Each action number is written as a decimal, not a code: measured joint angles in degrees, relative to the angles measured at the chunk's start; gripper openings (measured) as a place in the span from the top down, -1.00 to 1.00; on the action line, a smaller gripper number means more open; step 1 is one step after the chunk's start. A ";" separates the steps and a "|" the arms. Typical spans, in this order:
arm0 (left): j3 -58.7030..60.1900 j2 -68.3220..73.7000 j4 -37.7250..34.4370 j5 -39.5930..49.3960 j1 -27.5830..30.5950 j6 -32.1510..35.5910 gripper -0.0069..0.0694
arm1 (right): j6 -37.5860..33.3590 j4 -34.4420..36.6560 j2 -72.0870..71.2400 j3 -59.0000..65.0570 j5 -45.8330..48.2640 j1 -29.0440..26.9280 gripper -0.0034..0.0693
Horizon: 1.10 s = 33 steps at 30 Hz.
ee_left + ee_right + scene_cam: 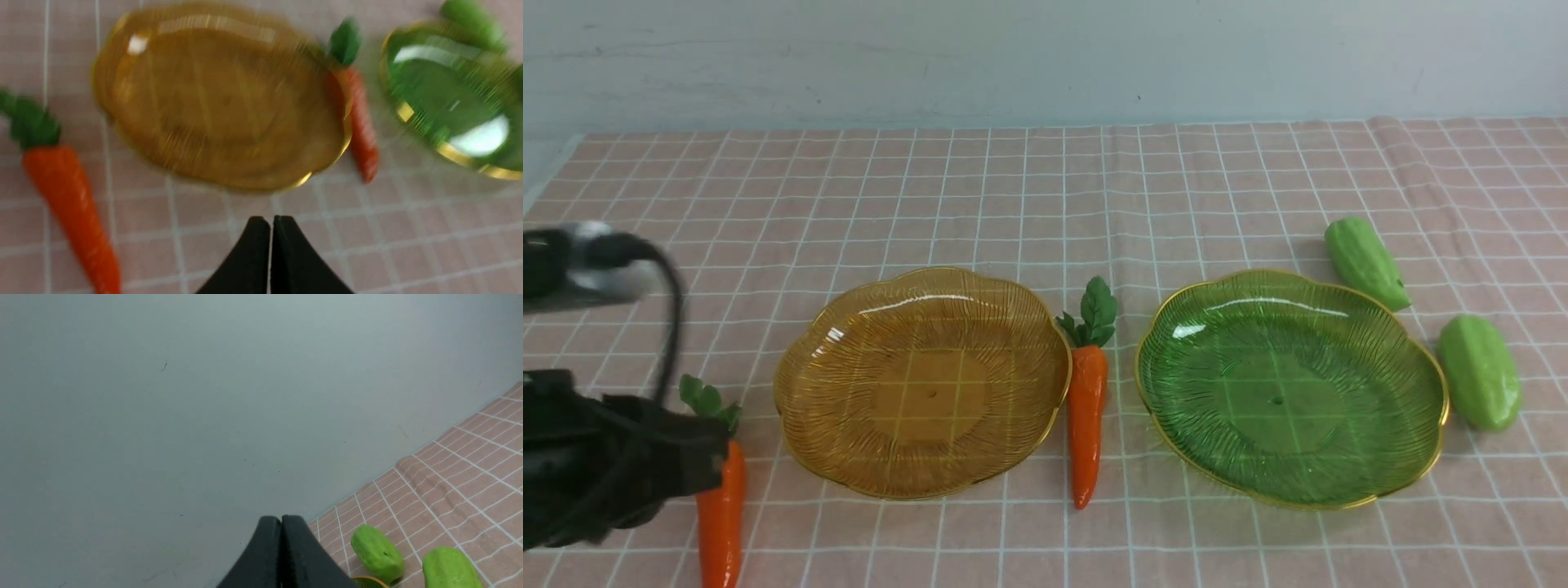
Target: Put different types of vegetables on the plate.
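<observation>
nothing sits on either plate yet, so i judge this the very start: the reach for a first vegetable. my left end effector [270, 220] is pressed closed and empty, hanging above the desk [1013, 188] near the amber plate [923, 384], with the outer carrot [721, 510] close by. my right end effector [281, 520] is closed and empty too, raised and facing the wall [163, 416]. next, as i see it, the left jaws must part, line up across the outer carrot's orange body and come down on it; the glossy skin may slip. count: two carrots, the outer one and the middle carrot [1086, 425] lying between the plates; two gourds, the far gourd [1365, 263] and near gourd [1480, 373], beside the green plate [1290, 392]; two plates, both bare.
</observation>
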 joint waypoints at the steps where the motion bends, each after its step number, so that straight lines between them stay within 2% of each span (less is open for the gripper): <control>1: -0.34 1.48 0.64 0.89 0.00 -0.76 0.83 | 0.00 0.00 0.00 0.00 0.00 0.00 0.95; 5: -2.55 12.53 11.87 4.81 0.00 -7.81 0.83 | -0.05 0.00 0.00 -0.11 2.36 0.18 0.95; 9: -3.01 17.86 18.15 4.52 0.00 -13.05 0.83 | -0.93 -0.06 0.31 -5.32 14.91 1.47 0.95; 12: -3.01 20.44 22.26 2.97 0.00 -16.68 0.83 | -5.71 -0.73 5.79 -15.56 26.95 2.99 0.95; 16: -3.06 23.29 24.54 -0.65 0.00 -18.95 0.75 | -16.36 -1.27 19.06 -29.66 41.22 3.72 0.95; 19: -3.13 26.89 24.93 -3.09 0.00 -19.61 0.49 | -23.08 0.63 26.94 -37.22 47.38 3.72 0.95; 24: -3.13 34.52 24.82 -5.68 0.00 -20.10 -0.28 | -32.21 9.25 30.43 -38.36 49.27 3.72 0.95; 27: -3.13 38.16 24.76 -5.97 0.00 -20.58 -0.57 | -35.46 12.45 30.43 -38.36 49.27 3.72 0.95; 29: -3.15 40.63 24.76 -6.54 0.00 -21.54 -0.64 | -35.91 12.97 30.43 -38.36 49.27 3.72 0.95; 31: -3.26 42.09 24.76 -6.87 0.00 -22.08 -0.61 | -36.10 13.07 30.43 -38.36 49.27 3.72 0.95; 33: -3.43 43.38 24.72 -6.86 0.00 -22.66 -0.45 | -36.17 13.20 30.43 -38.36 49.27 3.72 0.95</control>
